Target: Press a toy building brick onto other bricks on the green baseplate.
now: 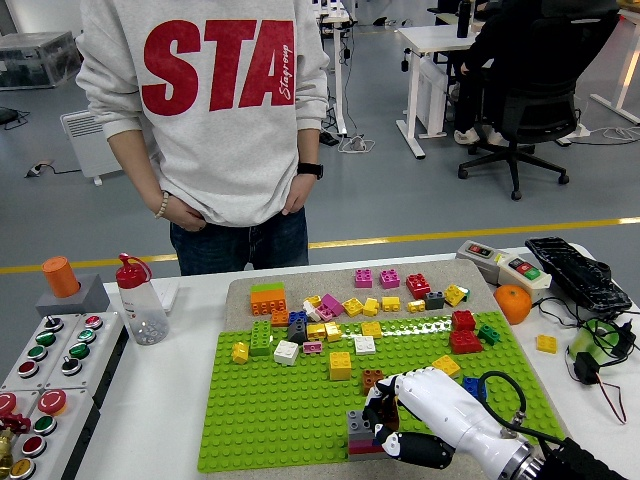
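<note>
The green baseplate [290, 410] covers the middle of the table, with loose bricks along its far part. My right hand [386, 424], white with black joints, comes in from the lower right corner. Its fingers are curled around a small brown brick [390, 410] at the plate's near edge. That brick is held right against a grey brick [359, 424] stacked on a red one [362, 447]. An orange-brown brick [372, 378] stands just beyond the fingers. My left arm is out of sight.
A person in a grey sweatshirt [215, 100] stands at the far side, hands at the waist. A button box [45, 360], an orange-capped block [62, 280] and a bottle [140, 300] are on the left. An orange [513, 303], switch box [503, 265] and cables are on the right.
</note>
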Robot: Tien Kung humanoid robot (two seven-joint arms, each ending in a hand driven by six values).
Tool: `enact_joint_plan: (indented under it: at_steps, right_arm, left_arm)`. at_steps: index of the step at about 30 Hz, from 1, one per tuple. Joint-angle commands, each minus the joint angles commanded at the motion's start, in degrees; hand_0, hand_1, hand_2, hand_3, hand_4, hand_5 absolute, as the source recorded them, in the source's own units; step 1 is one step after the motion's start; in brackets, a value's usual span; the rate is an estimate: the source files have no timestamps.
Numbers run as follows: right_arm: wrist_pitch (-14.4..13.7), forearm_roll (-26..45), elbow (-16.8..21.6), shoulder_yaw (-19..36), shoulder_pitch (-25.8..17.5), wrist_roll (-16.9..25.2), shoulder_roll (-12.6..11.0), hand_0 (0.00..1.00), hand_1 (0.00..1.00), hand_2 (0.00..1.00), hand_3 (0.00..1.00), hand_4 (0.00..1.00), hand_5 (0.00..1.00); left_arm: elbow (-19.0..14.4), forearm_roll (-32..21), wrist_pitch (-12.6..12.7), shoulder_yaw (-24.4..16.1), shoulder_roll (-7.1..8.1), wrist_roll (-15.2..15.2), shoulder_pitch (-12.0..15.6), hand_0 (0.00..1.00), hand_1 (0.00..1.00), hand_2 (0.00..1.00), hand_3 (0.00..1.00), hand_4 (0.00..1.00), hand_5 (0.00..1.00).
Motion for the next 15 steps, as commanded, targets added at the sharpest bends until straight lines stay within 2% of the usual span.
enact_joint_plan:
  at_steps: [15]
  right_arm:
    - [-0.7, 2.3, 1.6, 1.9, -0.3, 0.9, -0.4, 0.455, 0.502, 0.518, 0.505, 0.335, 0.409]
  left_arm:
    - [0.0, -0.5, 0.0, 0.2, 0.07, -0.2, -0.2, 0.659, 0.680, 0.705, 0.575, 0.302, 0.998]
